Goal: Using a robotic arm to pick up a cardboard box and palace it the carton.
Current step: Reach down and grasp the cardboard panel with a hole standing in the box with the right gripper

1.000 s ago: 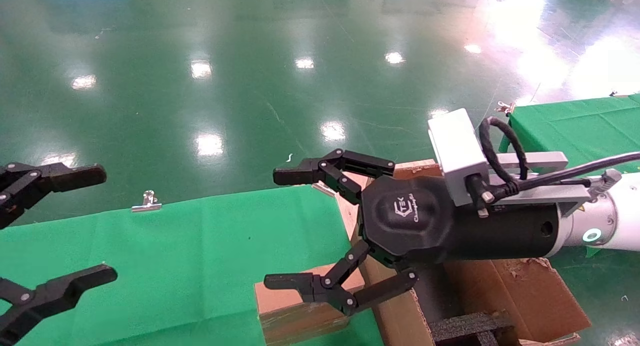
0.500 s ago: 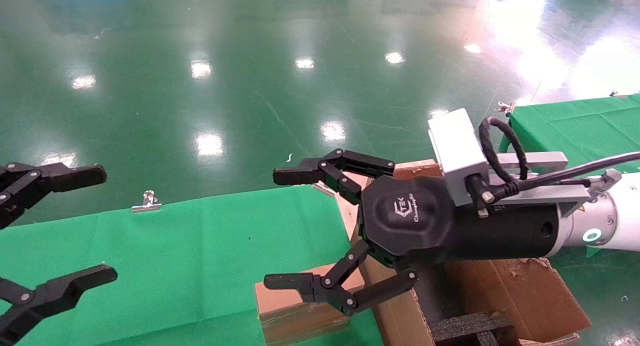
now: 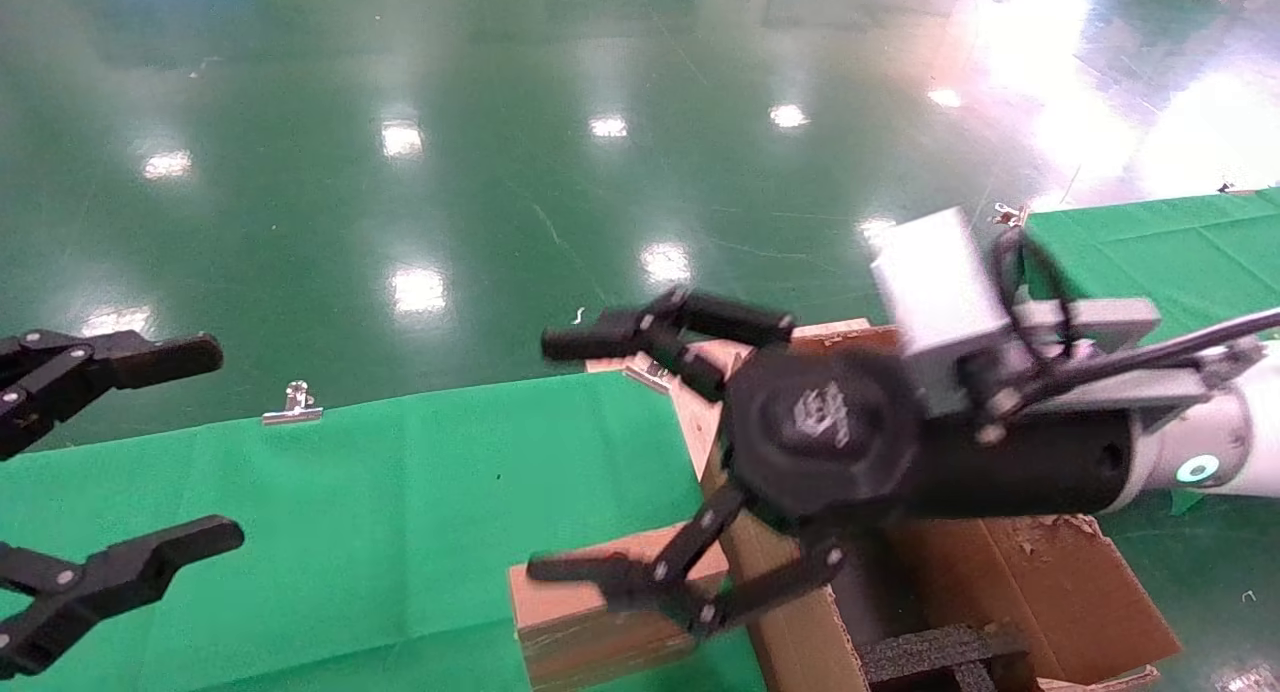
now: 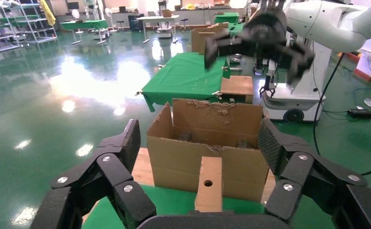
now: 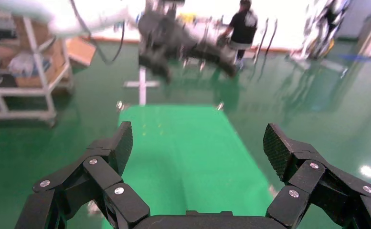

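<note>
**Right gripper lines up over the cardboard box**

The right gripper point(image 3: 570, 462), fingers spread wide, hangs above the green-clothed table point(image 3: 350, 492) with nothing in its grasp. The cardboard box point(image 3: 590, 612) sits on the table's edge, touching the carton point(image 3: 1010, 582) wall, just below the lower finger. This looks like the approach step: next comes a descent to straddle the box, then a squeeze. The left gripper point(image 3: 120, 472) waits at the far side, jaws apart.
</note>
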